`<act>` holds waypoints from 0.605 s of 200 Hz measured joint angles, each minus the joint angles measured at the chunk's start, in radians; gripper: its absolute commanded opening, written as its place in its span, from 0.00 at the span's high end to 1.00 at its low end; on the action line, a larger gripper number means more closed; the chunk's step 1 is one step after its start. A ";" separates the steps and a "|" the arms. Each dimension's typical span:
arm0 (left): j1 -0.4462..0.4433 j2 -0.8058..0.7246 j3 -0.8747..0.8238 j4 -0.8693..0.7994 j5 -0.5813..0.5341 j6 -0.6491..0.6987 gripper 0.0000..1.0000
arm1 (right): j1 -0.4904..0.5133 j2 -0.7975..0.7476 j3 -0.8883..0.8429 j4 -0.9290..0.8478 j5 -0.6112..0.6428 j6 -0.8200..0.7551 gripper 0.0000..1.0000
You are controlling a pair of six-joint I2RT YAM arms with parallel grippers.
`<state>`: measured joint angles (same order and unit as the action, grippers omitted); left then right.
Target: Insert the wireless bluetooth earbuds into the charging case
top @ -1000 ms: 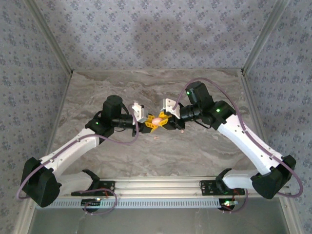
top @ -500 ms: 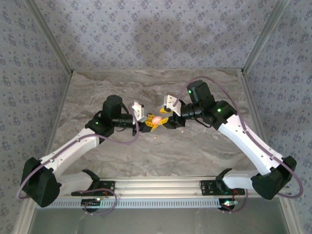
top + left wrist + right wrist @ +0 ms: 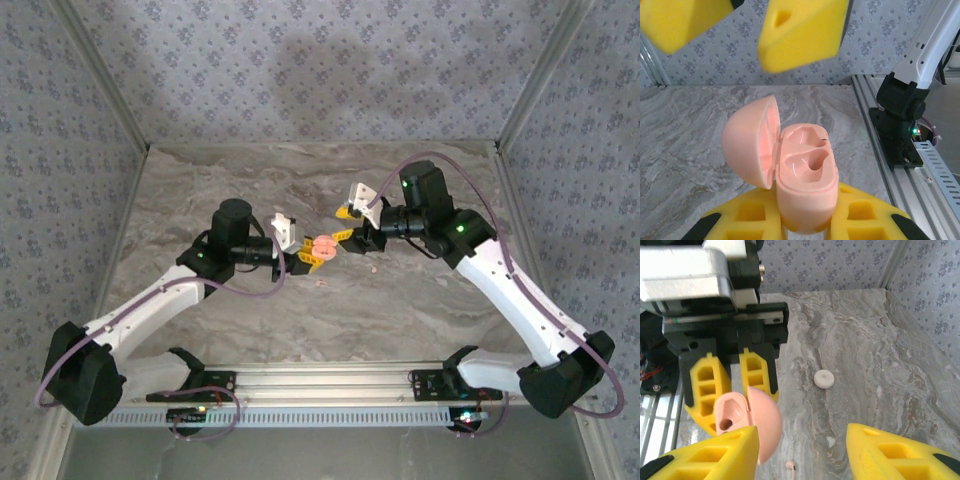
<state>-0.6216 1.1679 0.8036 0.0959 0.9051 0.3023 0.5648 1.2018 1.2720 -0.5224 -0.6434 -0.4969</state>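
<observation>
Top view: the left hand (image 3: 305, 255) is clamped on the pink charging case (image 3: 322, 248), which it holds above the middle of the bench (image 3: 200, 190). The right hand (image 3: 350, 222) hangs just beside the case, fingers apart, nothing between them. One pale speck (image 3: 322, 284) lies on the bench below the case and a second speck (image 3: 374, 268) lies below the right hand. Both are too small to identify here, but are probably earbuds. Left wrist view: the charging case (image 3: 805, 175) stands upright in the left hand (image 3: 802, 220), with its lid (image 3: 752, 142) swung open to the side. Both wells are bare, so no earbud is seated. The right hand's yellow fingers (image 3: 800, 30) hover above the case, apart and empty. Right wrist view: the right hand (image 3: 805, 455) is spread wide and carries nothing. The open case (image 3: 747, 415) sits just ahead of it. A small pinkish earbud (image 3: 790, 466) lies on the bench between the fingers' line and the case, a whitish bit (image 3: 830, 441) lies near it, and a white disc (image 3: 824, 379) lies farther off. Judgement: opening and presenting the case is done. Picking up and inserting every earbud remains, so the task is at an early stage.
</observation>
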 measured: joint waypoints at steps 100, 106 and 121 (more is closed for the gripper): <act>0.039 0.074 -0.179 0.223 -0.214 -0.206 0.91 | -0.092 0.041 -0.130 -0.154 0.296 0.642 0.50; 0.039 0.077 -0.183 0.226 -0.225 -0.214 0.91 | -0.101 0.060 -0.140 -0.172 0.306 0.690 0.51; 0.039 0.080 -0.188 0.237 -0.251 -0.231 0.91 | -0.112 0.116 -0.169 -0.200 0.330 0.809 0.51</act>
<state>-0.5823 1.2476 0.6155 0.3325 0.6537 0.0711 0.4526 1.3182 1.1034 -0.7223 -0.3130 0.3126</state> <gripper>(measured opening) 0.182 0.495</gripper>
